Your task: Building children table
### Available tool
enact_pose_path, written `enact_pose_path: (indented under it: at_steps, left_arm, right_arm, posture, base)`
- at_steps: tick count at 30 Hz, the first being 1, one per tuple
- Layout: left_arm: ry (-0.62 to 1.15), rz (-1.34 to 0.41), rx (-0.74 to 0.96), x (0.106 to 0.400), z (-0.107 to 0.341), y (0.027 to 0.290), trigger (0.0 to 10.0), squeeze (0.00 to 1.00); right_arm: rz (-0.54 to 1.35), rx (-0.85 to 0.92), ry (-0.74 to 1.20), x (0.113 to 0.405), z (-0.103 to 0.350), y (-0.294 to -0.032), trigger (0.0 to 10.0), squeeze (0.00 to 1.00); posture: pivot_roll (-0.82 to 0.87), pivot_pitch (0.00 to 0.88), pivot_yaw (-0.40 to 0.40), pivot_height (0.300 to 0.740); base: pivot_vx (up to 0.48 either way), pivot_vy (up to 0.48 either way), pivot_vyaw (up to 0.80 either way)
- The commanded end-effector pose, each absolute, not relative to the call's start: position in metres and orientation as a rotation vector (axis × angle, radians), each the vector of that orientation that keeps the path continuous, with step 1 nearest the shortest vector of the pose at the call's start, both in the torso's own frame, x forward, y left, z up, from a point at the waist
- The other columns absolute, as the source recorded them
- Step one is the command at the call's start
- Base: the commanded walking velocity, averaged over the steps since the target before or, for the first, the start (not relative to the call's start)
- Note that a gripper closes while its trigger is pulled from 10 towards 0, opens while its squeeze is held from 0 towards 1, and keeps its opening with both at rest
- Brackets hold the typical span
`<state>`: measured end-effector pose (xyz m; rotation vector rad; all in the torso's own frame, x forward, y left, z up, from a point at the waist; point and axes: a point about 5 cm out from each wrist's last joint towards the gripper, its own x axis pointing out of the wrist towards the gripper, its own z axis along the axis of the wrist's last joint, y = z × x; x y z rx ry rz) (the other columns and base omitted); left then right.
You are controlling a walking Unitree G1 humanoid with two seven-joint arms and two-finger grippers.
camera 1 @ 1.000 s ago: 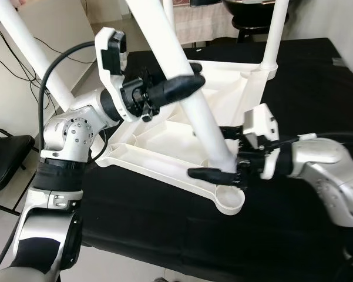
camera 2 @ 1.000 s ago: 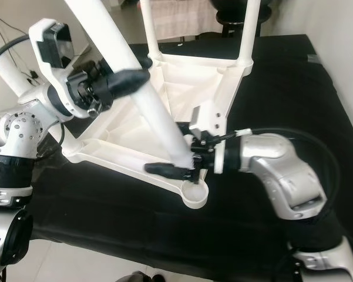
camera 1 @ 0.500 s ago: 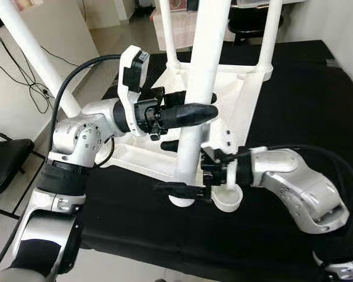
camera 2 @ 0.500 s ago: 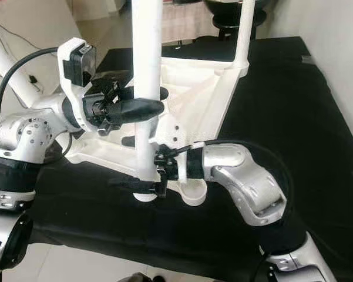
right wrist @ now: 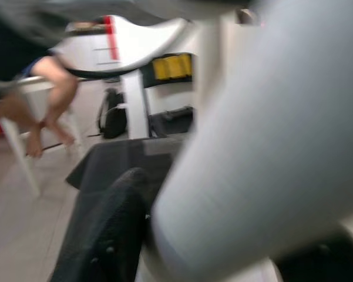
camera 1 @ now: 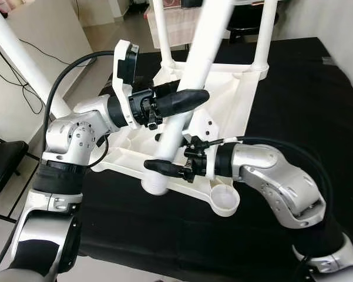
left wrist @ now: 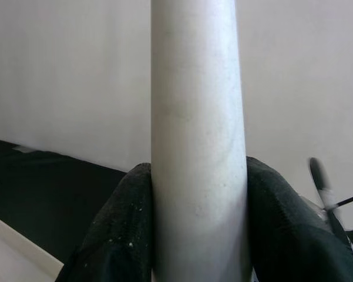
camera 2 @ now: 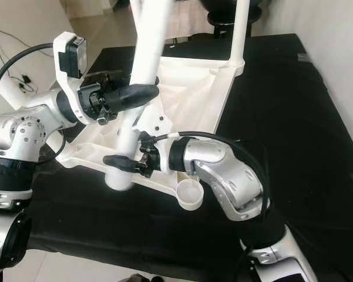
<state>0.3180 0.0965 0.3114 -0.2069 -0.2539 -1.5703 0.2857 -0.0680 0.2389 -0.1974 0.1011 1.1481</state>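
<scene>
Leg (camera 1: 191, 88), white and tilted at frame centre over the upturned tabletop (camera 1: 235, 100), is clamped by left gripper (camera 1: 185, 100) at mid-height and right gripper (camera 1: 164, 167) near its base.

Head views bright, evenly lit, sharp; soft shadows. Right wrist view heavily motion-blurred. Left wrist view sharp, flat light.

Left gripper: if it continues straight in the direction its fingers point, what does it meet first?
The left gripper is shut on the white table leg, so that is already met. Beyond its fingertips, probably the upturned tabletop; depth is unclear.
</scene>
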Motion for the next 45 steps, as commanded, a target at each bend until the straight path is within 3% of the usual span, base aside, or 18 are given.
enact_pose_path:
  at_steps: [1,12,13,16,17,18,21,22,24,25,43,44,45]
  left_arm:
    - [-0.267,-1.766,-0.144,0.297,0.316,0.068,0.0,0.00]
    - [-0.273,-1.782,-0.115,0.294,0.316,0.064,0.0,0.00]
    - [-0.282,-1.784,-0.110,0.293,0.316,0.062,0.0,0.00]
    - [-0.286,-1.784,-0.109,0.292,0.316,0.061,0.0,0.00]
    - [-0.289,-1.783,-0.111,0.292,0.316,0.060,0.0,0.00]
    - [-0.293,-1.782,-0.112,0.292,0.316,0.060,0.0,0.00]
    - [-0.297,-1.781,-0.113,0.292,0.316,0.060,0.0,0.00]
    - [-0.303,-1.778,-0.118,0.292,0.317,0.060,0.0,0.00]
    - [-0.306,-1.776,-0.122,0.292,0.317,0.060,0.0,0.00]
    - [-0.309,-1.774,-0.126,0.293,0.317,0.060,0.0,0.00]
    - [-0.349,-1.743,-0.151,0.296,0.321,0.060,0.0,0.00]
    - [-0.358,-1.736,-0.157,0.296,0.322,0.060,0.0,0.00]
    - [-0.371,-1.727,-0.163,0.297,0.324,0.061,0.0,0.00]
  right_arm:
    - [1.158,-0.192,0.236,0.286,0.220,-0.055,0.0,0.00]
    - [1.118,-0.203,0.286,0.287,0.213,-0.052,0.0,0.00]
    - [1.116,-0.160,0.232,0.287,0.219,-0.046,10.0,0.00]
    - [1.121,-0.120,0.172,0.287,0.226,-0.042,10.0,0.00]
    - [1.135,-0.083,0.133,0.286,0.231,-0.040,10.0,0.62]
    - [1.140,-0.055,0.110,0.285,0.235,-0.038,10.0,1.00]
    - [1.143,-0.036,0.095,0.285,0.238,-0.038,10.0,1.00]
    - [1.155,-0.029,0.079,0.283,0.240,-0.035,10.0,0.62]
    - [1.168,-0.025,0.066,0.281,0.241,-0.032,10.0,0.62]
    - [1.180,-0.013,0.046,0.279,0.243,-0.029,10.0,0.00]
    - [1.107,0.240,-0.083,0.280,0.259,-0.013,10.0,0.00]
    - [1.096,0.277,-0.099,0.280,0.262,-0.012,8.6,0.00]
    - [1.091,0.310,-0.113,0.279,0.264,-0.011,0.0,0.00]
  posture:
    - [-0.16,0.110,0.154,0.740]
    - [-0.16,0.112,0.153,0.740]
    - [-0.16,0.112,0.156,0.740]
    - [-0.16,0.112,0.156,0.740]
    - [-0.16,0.112,0.156,0.740]
    - [-0.16,0.111,0.155,0.740]
    - [-0.16,0.111,0.155,0.740]
    - [-0.16,0.107,0.155,0.740]
    - [-0.16,0.107,0.155,0.740]
    - [-0.16,0.105,0.155,0.740]
    - [-0.16,0.103,0.151,0.740]
    - [-0.16,0.103,0.152,0.740]
    - [-0.15,0.105,0.153,0.740]
  base:
    - [0.000,0.000,0.00]
    - [0.000,0.000,0.00]
    - [0.000,0.000,0.00]
    - [0.000,0.000,0.00]
    - [0.000,0.000,0.00]
    - [0.000,0.000,0.00]
    - [0.000,0.000,0.00]
    - [0.000,0.000,0.00]
    - [0.000,0.000,0.00]
    - [0.000,0.000,0.00]
    - [0.000,0.000,0.00]
    - [0.000,0.000,0.00]
    - [0.000,0.000,0.00]
